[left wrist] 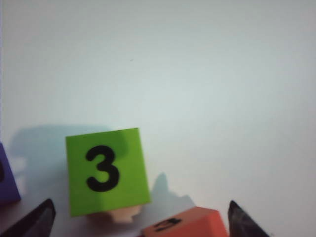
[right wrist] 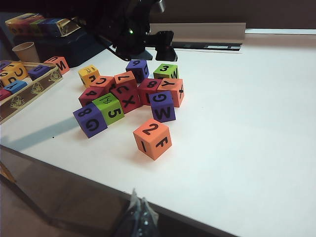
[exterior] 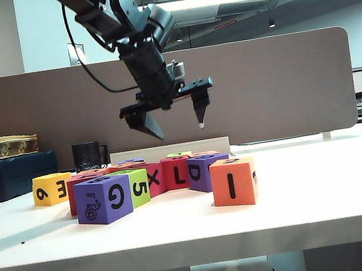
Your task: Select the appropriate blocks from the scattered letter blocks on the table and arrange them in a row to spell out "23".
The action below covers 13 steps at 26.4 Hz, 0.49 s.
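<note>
Nearest the table's front edge (exterior: 197,249): orange cube (right wrist: 152,138), alone, apart from the cluster, "2" on top, "I" and "F" on its sides; only the "I" face readable from the exterior (exterior: 233,182). Just behind, the scattered blocks (right wrist: 126,96) bunched tight, many faces turned away or covered by neighbours. Purple "G" (exterior: 103,199) and green "5" (exterior: 134,187) at the cluster's near side. Further back, green cube (right wrist: 166,72) with "3" up, at the far rim of the cluster, almost wholly hidden in the exterior view, only a sliver of its top showing. Clear in the left wrist view (left wrist: 107,171), "3" square on, with an orange corner (left wrist: 187,224) cut off at the frame edge.

Above it all, left gripper (exterior: 170,117) hanging over the back of the cluster, jaws spread wide, nothing between them; only the two dark tips visible in its own camera (left wrist: 140,222). Right gripper (right wrist: 139,217) off the near edge of the table, a dark blur, cropped; clenched shut on nothing.
</note>
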{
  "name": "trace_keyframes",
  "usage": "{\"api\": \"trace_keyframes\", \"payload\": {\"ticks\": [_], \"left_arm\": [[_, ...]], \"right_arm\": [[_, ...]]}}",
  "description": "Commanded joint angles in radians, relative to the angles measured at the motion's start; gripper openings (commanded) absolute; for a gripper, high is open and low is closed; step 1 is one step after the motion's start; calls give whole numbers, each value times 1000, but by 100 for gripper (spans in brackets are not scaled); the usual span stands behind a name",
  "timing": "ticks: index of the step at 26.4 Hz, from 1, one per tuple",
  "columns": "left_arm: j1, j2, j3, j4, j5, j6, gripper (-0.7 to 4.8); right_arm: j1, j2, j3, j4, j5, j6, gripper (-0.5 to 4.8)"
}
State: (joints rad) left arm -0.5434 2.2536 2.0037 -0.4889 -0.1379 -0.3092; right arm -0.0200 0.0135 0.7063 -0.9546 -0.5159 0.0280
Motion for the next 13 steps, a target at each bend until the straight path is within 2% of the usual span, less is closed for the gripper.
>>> {"api": "trace_keyframes", "payload": {"ticks": [1,13], "left_arm": [[10,11,3,27,-45,-32,445],[15,29,3,56,-45,-31,445]], "right_arm": [[0,-10,3,16,1,-3,-1],[0,-10,3,46,0,-3,-1]]}}
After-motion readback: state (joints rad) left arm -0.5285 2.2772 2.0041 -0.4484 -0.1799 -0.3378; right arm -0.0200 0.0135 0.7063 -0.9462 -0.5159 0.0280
